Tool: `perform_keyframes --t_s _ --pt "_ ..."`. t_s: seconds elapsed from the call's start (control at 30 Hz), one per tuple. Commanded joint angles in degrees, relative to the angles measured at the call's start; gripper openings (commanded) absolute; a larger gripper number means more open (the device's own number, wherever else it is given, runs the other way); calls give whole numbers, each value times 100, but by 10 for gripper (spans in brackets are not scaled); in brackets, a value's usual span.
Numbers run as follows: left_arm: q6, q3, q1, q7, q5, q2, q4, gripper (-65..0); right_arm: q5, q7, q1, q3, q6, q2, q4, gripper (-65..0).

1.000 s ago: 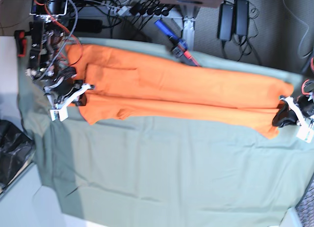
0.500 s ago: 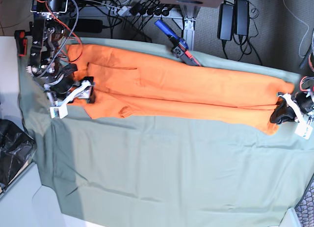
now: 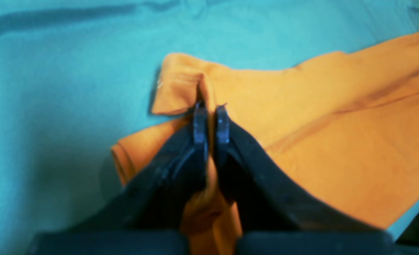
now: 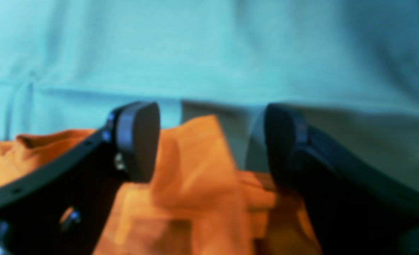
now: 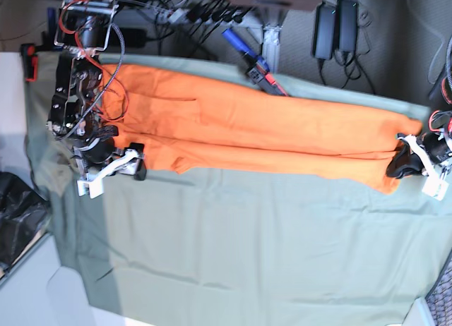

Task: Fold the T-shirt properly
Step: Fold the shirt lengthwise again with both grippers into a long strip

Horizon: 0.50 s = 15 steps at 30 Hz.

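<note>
Two grippers work the ends of the T-shirt (image 5: 261,132), which lies stretched as a long, narrow band across the far half of the green sheet (image 5: 240,241). At the left of the base view, the right gripper (image 5: 113,172) stands with its jaws wide apart at the shirt's near corner; the right wrist view shows a bunched orange fold (image 4: 195,166) between the two pads (image 4: 140,138), touching neither clearly, so nothing is held there. At the right of the base view, the left gripper (image 5: 404,164) is pinched together on the shirt's other end; the left wrist view shows the fingertips (image 3: 200,122) clamped on a thin ridge of cloth, with a small hemmed corner (image 3: 176,90) just beyond them and bare sheet further ahead.

Step in hand, as judged: a lengthwise fold is laid down, one end freed, the other end gripped. The next move calls for the left gripper to part as well, or for the right to take a fresh hold at its corner, so that both ends can be carried toward each other in a crosswise fold without dragging the layers out of line.
</note>
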Motion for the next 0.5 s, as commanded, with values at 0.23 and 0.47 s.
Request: perform_keyframes --t_s 0.23,0.47 --pt "-52 -50 -59 -101 -81 -94 81 -650 155 -31 44 22 579 -192 52 -361" --pt "-52 -50 -59 -105 -85 -94 81 -650 398 -352 44 48 581 -219 173 -650"
